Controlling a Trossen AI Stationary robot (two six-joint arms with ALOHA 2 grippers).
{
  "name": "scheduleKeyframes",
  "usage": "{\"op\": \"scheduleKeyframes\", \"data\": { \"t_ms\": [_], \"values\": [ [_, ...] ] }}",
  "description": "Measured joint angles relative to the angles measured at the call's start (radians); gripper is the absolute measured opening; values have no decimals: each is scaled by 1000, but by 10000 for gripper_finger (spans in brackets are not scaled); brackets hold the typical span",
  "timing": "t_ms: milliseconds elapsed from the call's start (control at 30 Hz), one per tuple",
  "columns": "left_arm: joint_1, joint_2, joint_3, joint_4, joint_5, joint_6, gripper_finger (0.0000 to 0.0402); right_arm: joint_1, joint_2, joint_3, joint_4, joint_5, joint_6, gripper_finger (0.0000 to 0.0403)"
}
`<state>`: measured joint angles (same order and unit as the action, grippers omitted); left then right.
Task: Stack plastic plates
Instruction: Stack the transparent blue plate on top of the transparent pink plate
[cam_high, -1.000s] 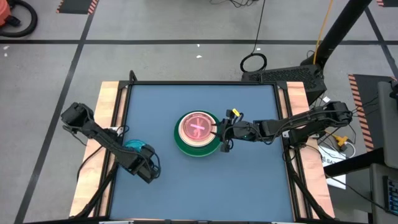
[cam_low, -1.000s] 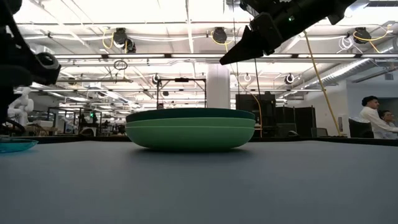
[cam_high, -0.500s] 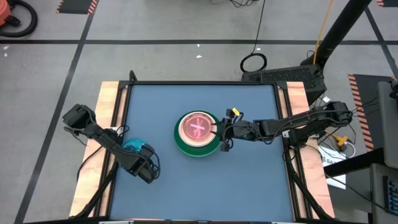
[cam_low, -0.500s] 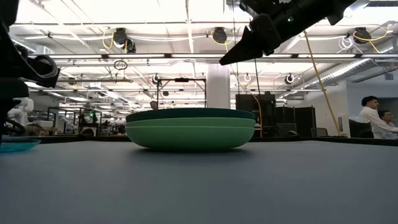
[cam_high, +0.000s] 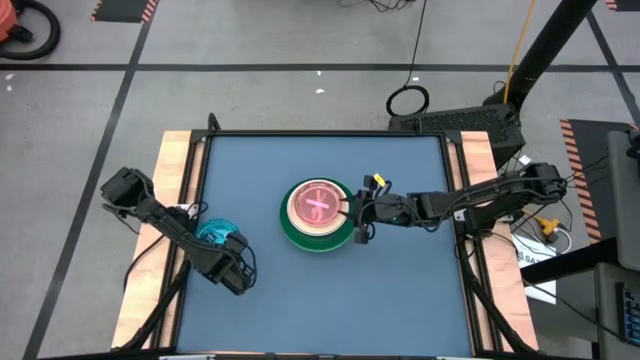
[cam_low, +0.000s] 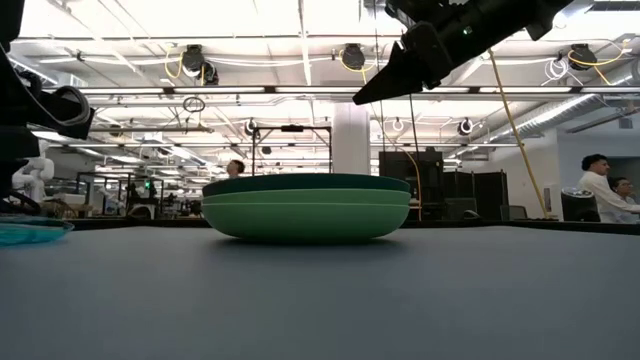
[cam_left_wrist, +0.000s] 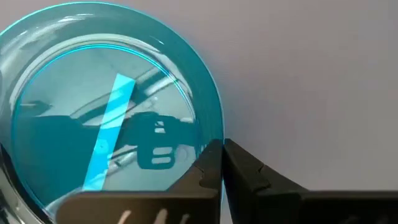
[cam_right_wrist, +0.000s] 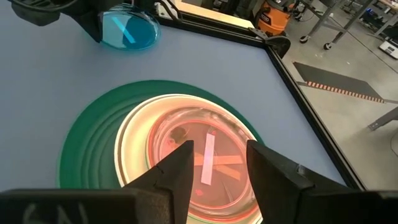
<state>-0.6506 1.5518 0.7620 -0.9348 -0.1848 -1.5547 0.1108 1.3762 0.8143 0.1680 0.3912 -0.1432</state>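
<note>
Left gripper pinched on blue plate rim; right gripper spread above stack.

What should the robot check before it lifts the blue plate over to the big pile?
1. Left gripper shut on the blue plate rim: ok.
2. Plate held level: cannot tell.
3. Stack sitting mid-table, pink plate on top: ok.
4. Right gripper open beside the stack, holding nothing: ok.
5. Right gripper clear of the landing spot: not ok, it hangs at the stack's edge.
</note>
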Motion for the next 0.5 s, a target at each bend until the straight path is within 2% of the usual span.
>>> {"op": "scheduleKeyframes", "data": {
  "t_ms": [233, 367, 500],
  "values": [
    [4, 0, 56, -25, 1, 59, 6, 0, 0, 0, 0, 0, 0, 139],
    [10, 0, 145, -159, -29, 105, 5, 0, 0, 0, 0, 0, 0, 139],
    [25, 0, 249, -311, -111, 160, 5, 0, 0, 0, 0, 0, 0, 139]
  ]
}}
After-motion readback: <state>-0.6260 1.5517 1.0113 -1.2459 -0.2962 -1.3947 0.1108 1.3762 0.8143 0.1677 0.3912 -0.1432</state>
